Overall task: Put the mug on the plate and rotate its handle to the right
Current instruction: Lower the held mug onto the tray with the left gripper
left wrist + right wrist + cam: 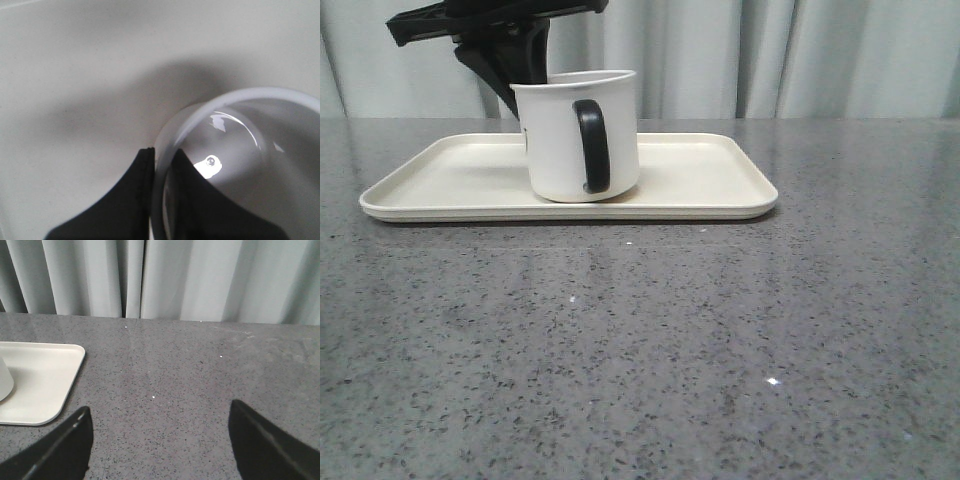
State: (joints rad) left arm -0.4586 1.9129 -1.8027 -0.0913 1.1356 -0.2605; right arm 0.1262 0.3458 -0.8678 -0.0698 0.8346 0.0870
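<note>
Mug (575, 135) is being held upright on plate (720, 185), left jaws pinching its rim at 10 o'clock. Handle (592, 146) is facing 6 o'clock; a slow upright turn toward 3 o'clock is being advised. Right jaws are hanging apart over counter (200, 370), holding nothing.

Looks like a staged lab or test setup: speckled grey stone tabletop (720, 330) backed by plain pleated grey curtains (165, 277)

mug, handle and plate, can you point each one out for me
mug (552, 140), front view, on its white side wall left of the handle
handle (592, 145), front view, on the black loop's outer bar
plate (705, 170), front view, on bare floor right of the mug
</note>
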